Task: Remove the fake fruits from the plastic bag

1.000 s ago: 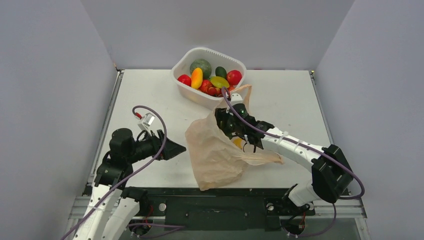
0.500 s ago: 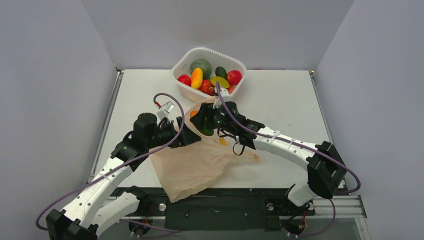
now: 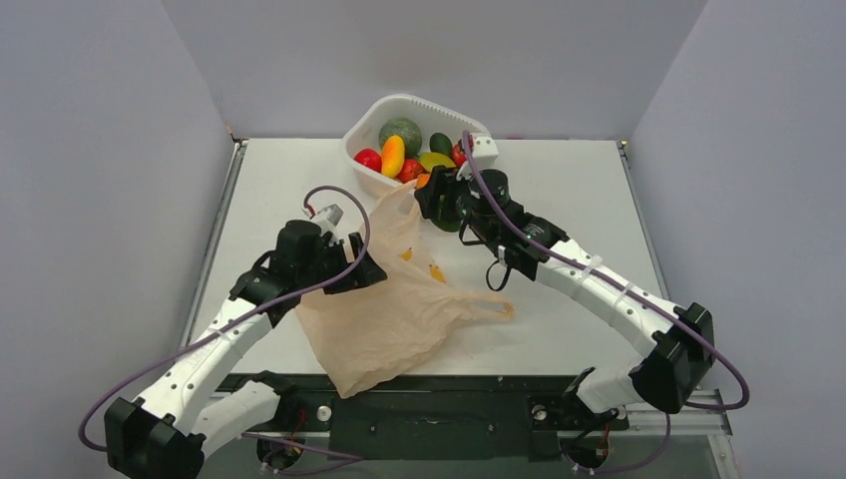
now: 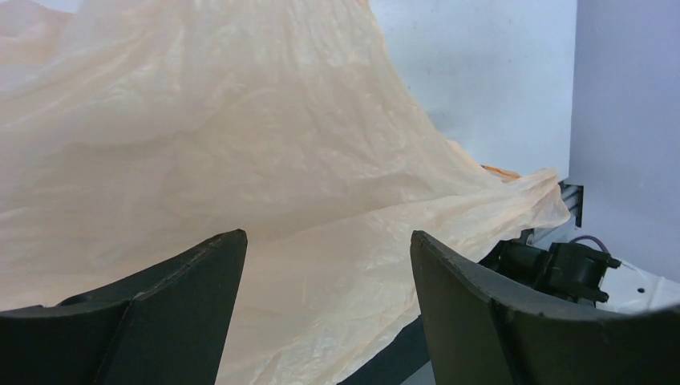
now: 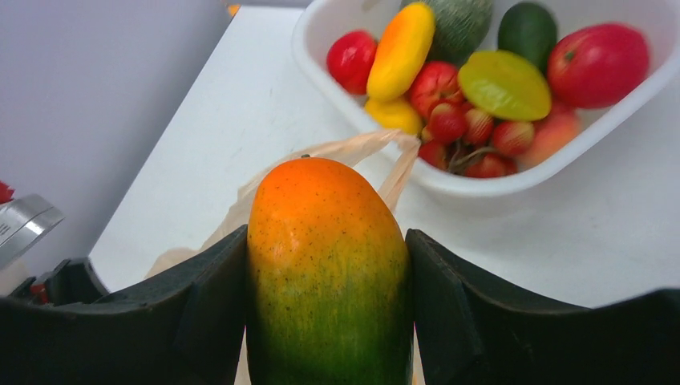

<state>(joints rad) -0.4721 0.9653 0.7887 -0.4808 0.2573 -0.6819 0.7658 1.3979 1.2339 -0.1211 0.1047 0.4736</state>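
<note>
A: Right gripper (image 3: 437,196)?
B: Clamped on an orange-green fruit (image 5: 325,265), one finger flat on each side. We see it held above the table (image 3: 569,190), at the plastic bag's (image 3: 399,314) 12 o'clock, just beside the white tub (image 5: 513,186).
A: Other fake fruits (image 3: 393,155)?
B: Piled in the tub at the table's 12 o'clock edge (red ones, an orange-yellow oval, a yellow-green piece, plus a dark melon (image 3: 400,133)). We can't tell if any sit inside the bag.
A: Bag?
B: Slumped mid-table, trailing toward 6 o'clock.
A: Left gripper (image 4: 327,237)?
B: Jaws apart, nothing pinched that we can see. It's at the bag's 9 o'clock side, film right ahead of the fingers.
</note>
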